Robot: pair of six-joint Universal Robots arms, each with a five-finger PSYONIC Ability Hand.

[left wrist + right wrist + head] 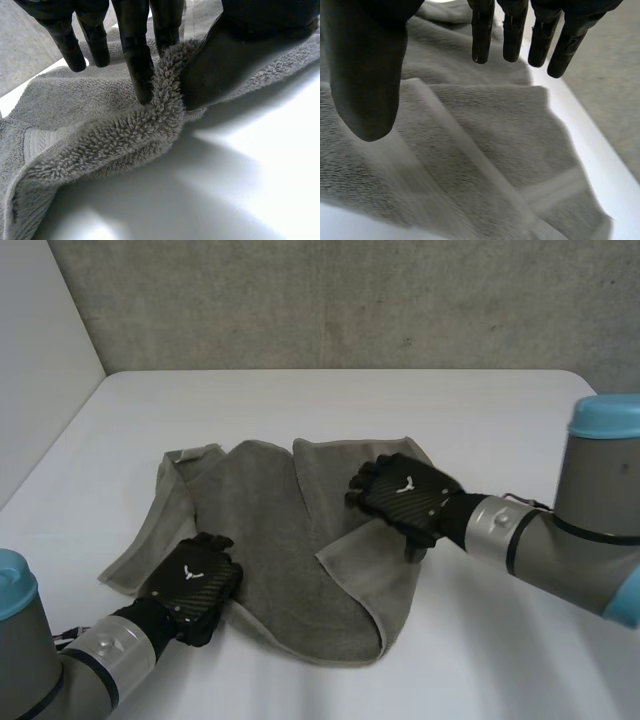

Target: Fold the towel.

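A grey towel [280, 540] lies crumpled on the white table [330, 400], its right part folded over toward the middle. My left hand [195, 580] rests on the towel's near left edge. In the left wrist view a fold of that edge [100, 145] is pinched between a finger [137, 55] and the thumb [220, 65]. My right hand [405, 495] sits over the folded flap at the towel's right side. In its own wrist view the fingers [512, 30] and thumb [367, 65] are straight and spread above the cloth [485, 130], holding nothing.
White table surface runs all round the towel, with wide room at the back and right. A grey wall [350, 300] stands behind the table's far edge. My right arm [590, 530] reaches in over the table's right side.
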